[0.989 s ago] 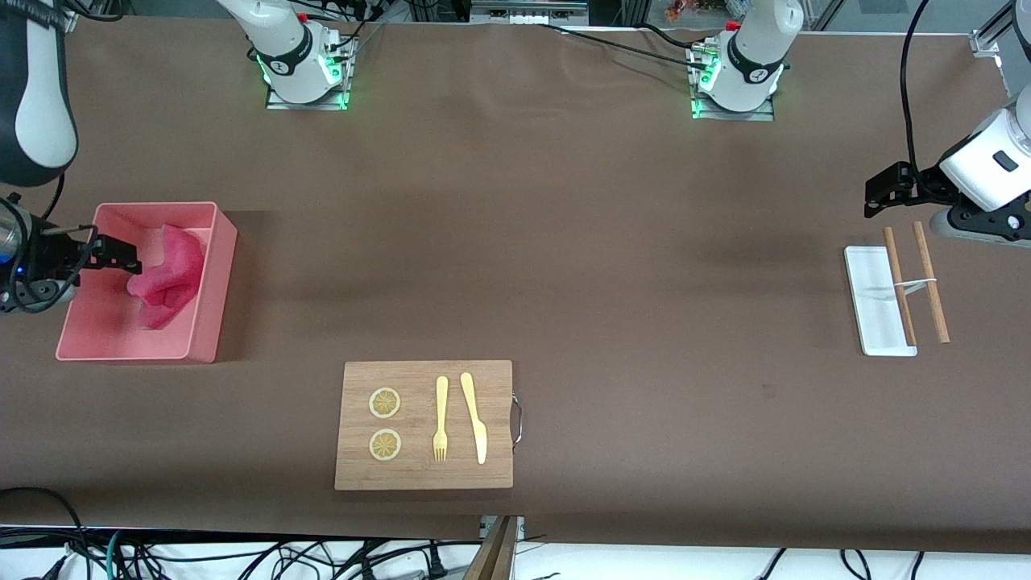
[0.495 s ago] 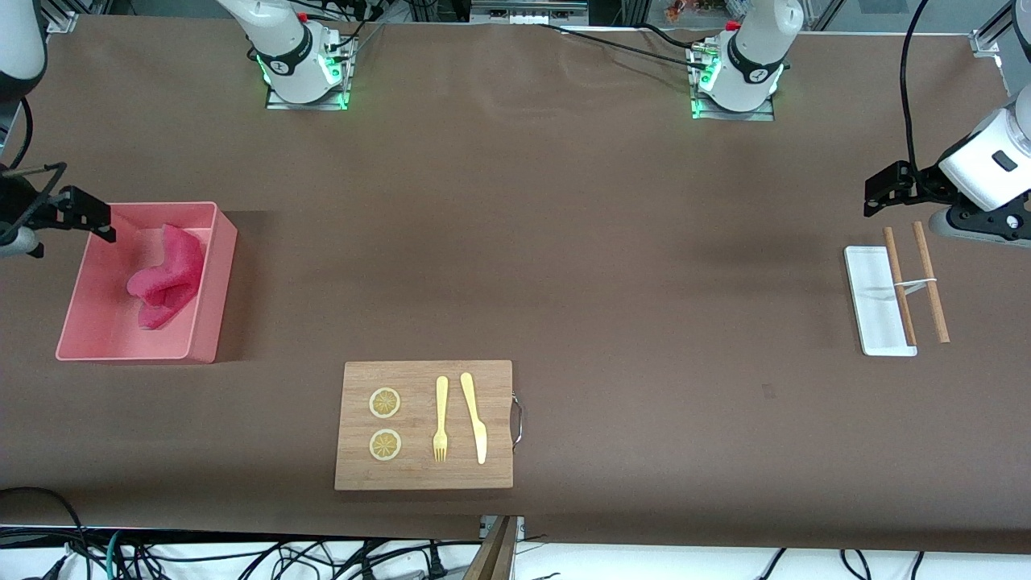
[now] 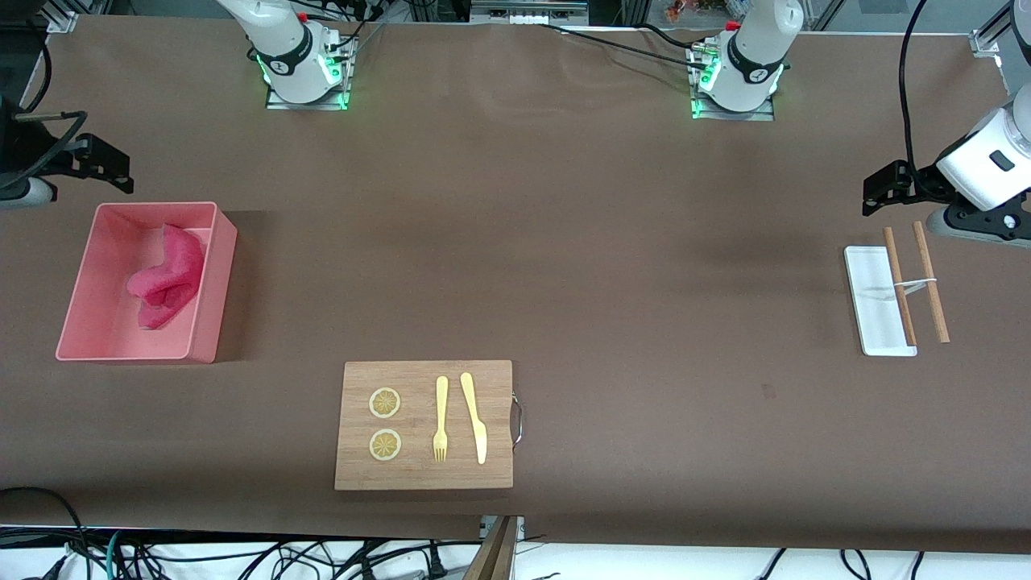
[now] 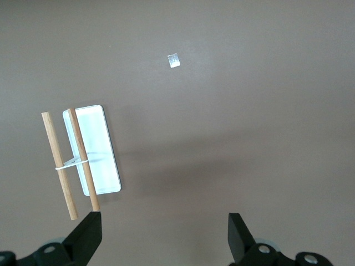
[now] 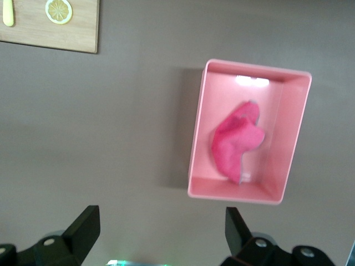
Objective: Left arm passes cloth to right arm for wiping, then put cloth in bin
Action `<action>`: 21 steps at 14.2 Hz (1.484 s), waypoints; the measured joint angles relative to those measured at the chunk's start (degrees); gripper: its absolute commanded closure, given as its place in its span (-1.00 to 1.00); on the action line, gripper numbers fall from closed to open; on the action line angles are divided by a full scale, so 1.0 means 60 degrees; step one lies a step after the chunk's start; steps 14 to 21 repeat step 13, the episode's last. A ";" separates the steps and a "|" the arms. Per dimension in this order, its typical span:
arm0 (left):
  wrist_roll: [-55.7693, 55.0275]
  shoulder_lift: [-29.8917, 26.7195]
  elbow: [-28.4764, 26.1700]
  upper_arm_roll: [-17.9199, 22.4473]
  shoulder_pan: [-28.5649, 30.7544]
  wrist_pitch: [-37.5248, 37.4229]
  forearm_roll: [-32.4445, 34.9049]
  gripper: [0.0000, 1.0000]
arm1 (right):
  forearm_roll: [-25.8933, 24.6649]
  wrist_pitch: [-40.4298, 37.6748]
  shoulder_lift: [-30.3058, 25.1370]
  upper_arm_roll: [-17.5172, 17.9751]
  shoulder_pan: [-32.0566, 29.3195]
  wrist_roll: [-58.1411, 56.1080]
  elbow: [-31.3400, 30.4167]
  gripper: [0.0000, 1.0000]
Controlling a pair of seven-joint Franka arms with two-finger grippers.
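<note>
Now: cloth point(image 3: 166, 276) lying crumpled in bin point(image 3: 211, 283). Right gripper point(image 3: 103, 163) hanging empty, jaws apart, high above bin; left gripper point(image 3: 886, 185) waiting, jaws apart, near tray point(image 3: 870, 300). Retreating upward, clear of walls.

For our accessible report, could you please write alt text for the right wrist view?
A crumpled cloth lies inside the bin on the brown table, below the open, empty right gripper. A cutting board corner shows at the edge.

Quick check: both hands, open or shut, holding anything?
Left hand: open, empty, above the table by the tray.
Right hand: open, empty; cloth lies in the bin.
</note>
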 measured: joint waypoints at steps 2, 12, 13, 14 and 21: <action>0.0000 0.0000 0.0000 -0.0002 -0.0003 -0.0002 0.0000 -1.00 | 0.0000 -0.0335 0.0007 0.0203 0.0002 0.1027 0.0011 -1.00; 0.0000 0.0000 0.0000 0.0011 0.0018 -0.0004 0.0000 -1.00 | 0.0309 -0.0398 0.0134 -0.0296 -0.0030 0.1196 0.0125 -1.00; 0.0000 0.0000 0.0000 0.0011 0.0018 -0.0004 0.0000 -1.00 | 0.0309 -0.0399 0.0170 -0.0298 -0.0031 0.1192 0.0200 -1.00; 0.0000 0.0000 0.0000 0.0011 0.0018 -0.0004 0.0000 -1.00 | 0.0309 -0.0399 0.0170 -0.0298 -0.0031 0.1192 0.0200 -1.00; 0.0000 0.0000 0.0000 0.0011 0.0018 -0.0004 0.0000 -1.00 | 0.0309 -0.0399 0.0170 -0.0298 -0.0031 0.1192 0.0200 -1.00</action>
